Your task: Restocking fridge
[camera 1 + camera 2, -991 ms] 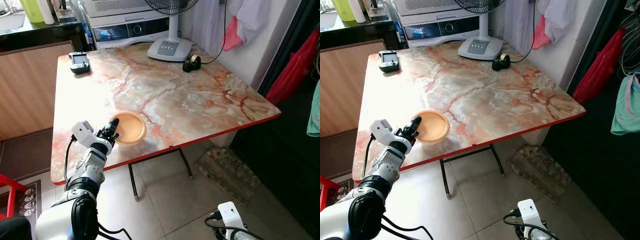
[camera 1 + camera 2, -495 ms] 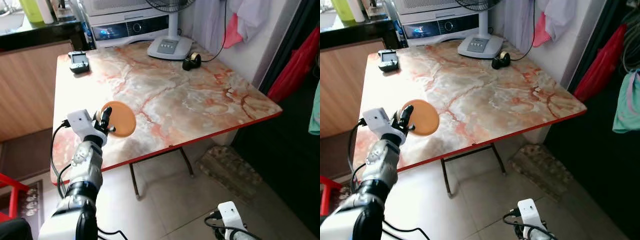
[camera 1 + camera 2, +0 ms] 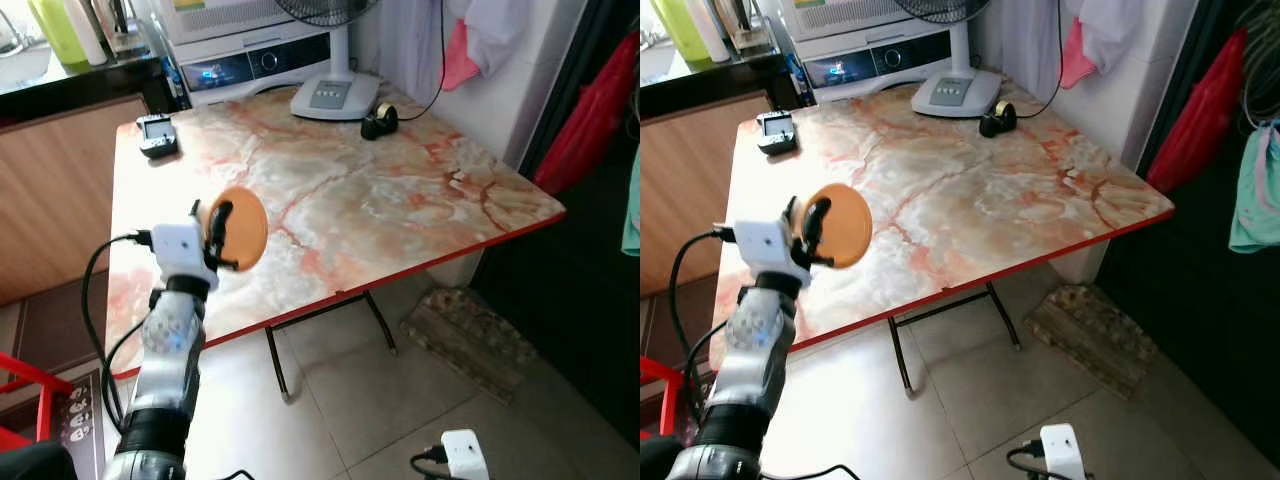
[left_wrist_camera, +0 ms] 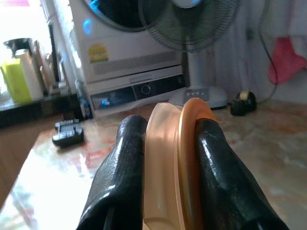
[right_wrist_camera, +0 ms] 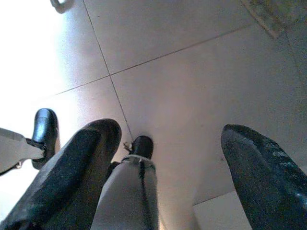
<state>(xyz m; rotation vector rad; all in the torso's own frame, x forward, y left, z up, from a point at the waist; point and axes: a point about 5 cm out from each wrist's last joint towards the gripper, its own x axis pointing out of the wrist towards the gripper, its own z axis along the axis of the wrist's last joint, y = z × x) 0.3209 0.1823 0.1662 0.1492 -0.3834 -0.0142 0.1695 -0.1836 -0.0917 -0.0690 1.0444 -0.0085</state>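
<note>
An orange plate (image 3: pixel 243 229) is held on edge above the near left part of the marble table (image 3: pixel 380 200). My left gripper (image 3: pixel 216 235) is shut on its rim, lifted clear of the tabletop. In the left wrist view the two black fingers (image 4: pixel 120 177) pinch the orange plate (image 4: pixel 175 158) between them. My right gripper (image 5: pixel 168 158) hangs low over the tiled floor (image 5: pixel 192 72) with its fingers spread open and nothing between them.
A white fan base (image 3: pixel 335 95), a black tape dispenser (image 3: pixel 379 121) and a small grey device (image 3: pixel 157 135) sit at the table's far side. A white appliance (image 3: pixel 250 60) stands behind. A floor mat (image 3: pixel 470 335) lies on the floor right of the table legs.
My left gripper has lifted the orange plate off the table and turned it from flat to upright on its edge. The camera view shifted slightly.
</note>
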